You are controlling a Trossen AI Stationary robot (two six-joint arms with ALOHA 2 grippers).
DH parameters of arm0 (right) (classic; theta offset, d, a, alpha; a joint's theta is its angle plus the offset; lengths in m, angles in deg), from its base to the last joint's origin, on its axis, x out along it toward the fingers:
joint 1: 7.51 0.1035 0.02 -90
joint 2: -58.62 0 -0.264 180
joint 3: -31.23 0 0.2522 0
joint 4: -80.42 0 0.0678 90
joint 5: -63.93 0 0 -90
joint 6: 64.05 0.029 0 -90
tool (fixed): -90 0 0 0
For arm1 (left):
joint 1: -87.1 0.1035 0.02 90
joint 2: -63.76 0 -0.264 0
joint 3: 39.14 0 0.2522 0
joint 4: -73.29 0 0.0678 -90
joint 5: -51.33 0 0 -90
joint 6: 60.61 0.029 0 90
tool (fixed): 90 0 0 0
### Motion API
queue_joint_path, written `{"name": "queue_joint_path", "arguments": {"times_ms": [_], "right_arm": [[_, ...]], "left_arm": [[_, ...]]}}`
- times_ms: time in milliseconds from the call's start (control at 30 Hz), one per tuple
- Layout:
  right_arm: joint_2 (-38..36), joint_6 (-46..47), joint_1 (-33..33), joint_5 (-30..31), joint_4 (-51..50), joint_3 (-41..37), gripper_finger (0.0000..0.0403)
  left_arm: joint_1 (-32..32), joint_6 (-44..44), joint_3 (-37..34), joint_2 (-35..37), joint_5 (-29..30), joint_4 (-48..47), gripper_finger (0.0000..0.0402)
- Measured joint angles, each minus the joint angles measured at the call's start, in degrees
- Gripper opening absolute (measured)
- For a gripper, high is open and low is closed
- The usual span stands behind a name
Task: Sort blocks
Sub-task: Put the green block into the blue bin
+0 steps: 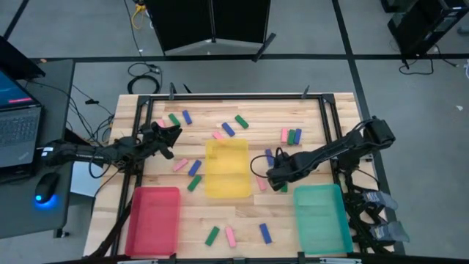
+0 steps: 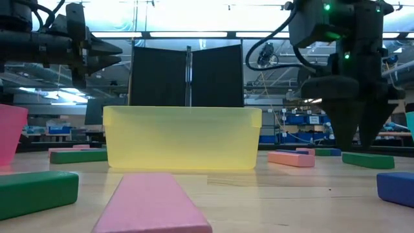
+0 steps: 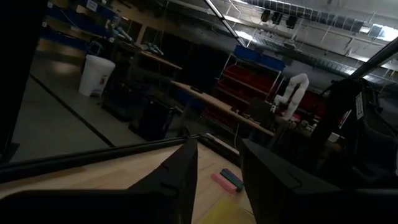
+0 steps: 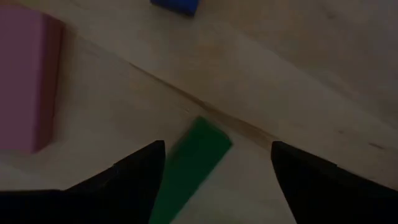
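Observation:
Small pink, green and blue blocks lie flat and scattered over the wooden table. My right gripper (image 1: 277, 176) (image 4: 217, 165) is open, low over the table between the yellow and teal trays. A green block (image 4: 194, 154) (image 1: 283, 188) lies on the wood in line with the gap between its fingers, untouched. A pink block (image 4: 25, 81) (image 1: 261, 183) lies next to it and a blue block (image 4: 177, 5) beyond. My left gripper (image 1: 167, 139) (image 3: 217, 168) is open and held above the table's left part, touching nothing.
The yellow tray (image 1: 227, 167) (image 2: 181, 139) stands mid-table, the red tray (image 1: 154, 220) at the near left, and the teal tray (image 1: 321, 216) at the near right. More blocks lie by the far edge (image 1: 234, 126) and the near edge (image 1: 231, 235). A laptop (image 1: 18, 121) sits off the table's left.

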Motion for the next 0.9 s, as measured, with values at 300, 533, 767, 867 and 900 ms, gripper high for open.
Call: {"name": "queue_joint_path", "arguments": {"times_ms": [300, 533, 767, 867, 900], "right_arm": [[4.6, 3.6, 1.5, -1.2, 4.0, 0.3, 0.0266], [4.4, 4.4, 1.6, -1.2, 5.2, 0.2, 0.0206], [4.6, 3.9, 1.6, -0.1, 5.3, 0.2, 0.0114], [4.6, 3.0, 1.6, 1.3, 5.2, 0.2, 0.0114], [4.6, 2.4, 1.7, 1.9, 5.2, 0.1, 0.0114]], "left_arm": [[0.0, -0.3, 0.0, 0.0, 0.0, 0.0, 0.0129], [0.0, -0.3, 0.0, 0.0, 0.0, 0.0, 0.0129], [0.0, -0.3, 0.0, 0.0, 0.0, 0.0, 0.0129], [0.0, -0.3, 0.0, 0.0, 0.0, 0.0, 0.0129], [0.0, -0.3, 0.0, 0.0, 0.0, 0.0, 0.0129]]}}
